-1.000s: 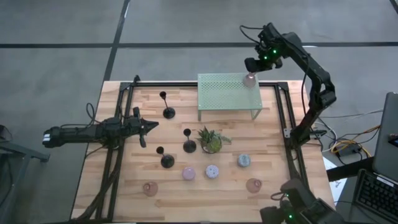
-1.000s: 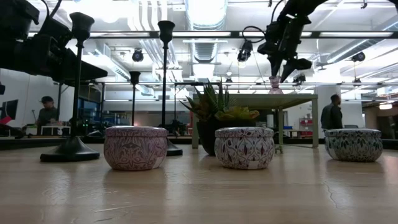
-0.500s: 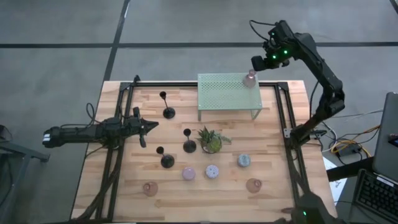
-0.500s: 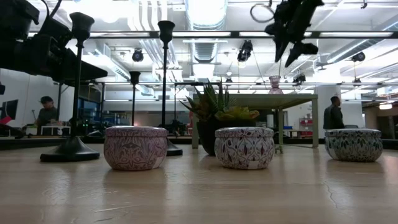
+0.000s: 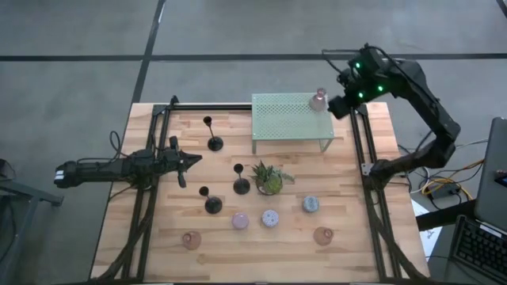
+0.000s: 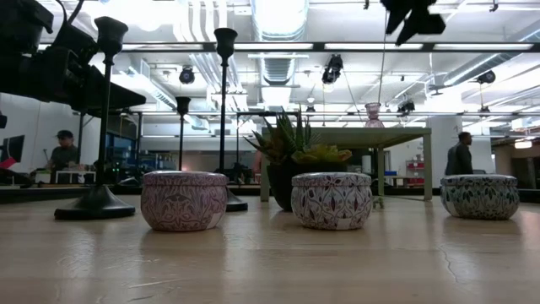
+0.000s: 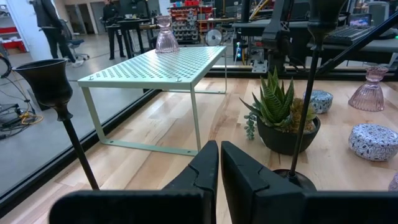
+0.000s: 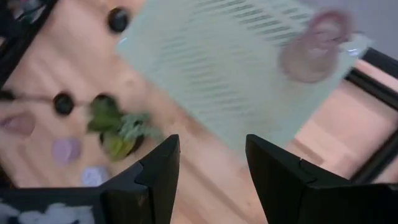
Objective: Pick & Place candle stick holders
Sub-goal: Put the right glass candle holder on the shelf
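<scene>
A pink glass holder point(image 5: 319, 100) stands on its foot at the far right corner of the pale green mesh rack point(image 5: 290, 117). My right gripper point(image 5: 337, 106) hangs open above and to the right of it, with nothing between its fingers point(image 8: 210, 146). Three black candlesticks point(image 5: 214, 141) point(image 5: 241, 184) point(image 5: 211, 203) stand upright on the wooden table. Small round pink point(image 5: 240, 221), lilac point(image 5: 270, 218) and blue point(image 5: 310, 204) holders sit in a row near the front. My left gripper point(image 5: 190, 159) waits shut at the table's left, pointing level toward the right.
A spiky green plant in a pot point(image 5: 269, 178) stands mid-table in front of the rack. Two more pink glass holders point(image 5: 191, 239) point(image 5: 323, 235) stand near the front edge. Black frame rails point(image 5: 366, 158) run along the table's sides. People stand in the room behind.
My right gripper has risen and swung toward the table's right edge, away from the pink glass holder on the rack. The holder stays upright in the same spot on the rack's corner.
</scene>
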### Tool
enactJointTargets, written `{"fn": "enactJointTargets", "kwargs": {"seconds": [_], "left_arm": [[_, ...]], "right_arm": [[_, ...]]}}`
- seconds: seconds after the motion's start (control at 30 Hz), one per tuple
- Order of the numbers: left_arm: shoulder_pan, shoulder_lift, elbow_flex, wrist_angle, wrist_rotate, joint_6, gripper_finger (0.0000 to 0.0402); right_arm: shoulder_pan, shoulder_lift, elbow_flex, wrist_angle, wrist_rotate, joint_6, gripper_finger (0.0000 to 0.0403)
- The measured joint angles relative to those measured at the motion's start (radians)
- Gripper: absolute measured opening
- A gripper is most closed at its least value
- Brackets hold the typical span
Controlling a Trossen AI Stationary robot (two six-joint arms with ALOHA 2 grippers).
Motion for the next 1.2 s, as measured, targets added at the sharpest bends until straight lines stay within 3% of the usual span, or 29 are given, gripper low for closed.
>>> {"fn": "enactJointTargets", "kwargs": {"seconds": [0.27,0.67,1.2], "left_arm": [[0.0,0.0,0.0,0.0,0.0,0.0,0.0023],[0.0,0.0,0.0,0.0,0.0,0.0,0.0023],[0.0,0.0,0.0,0.0,0.0,0.0,0.0023]], "right_arm": [[0.242,-0.071,-0.003,0.004,0.012,0.049,0.0178],[0.547,-0.054,-0.05,0.001,0.015,0.127,0.0171],[0.814,-0.049,-0.334,-0.017,0.065,0.338,0.0166]]}}
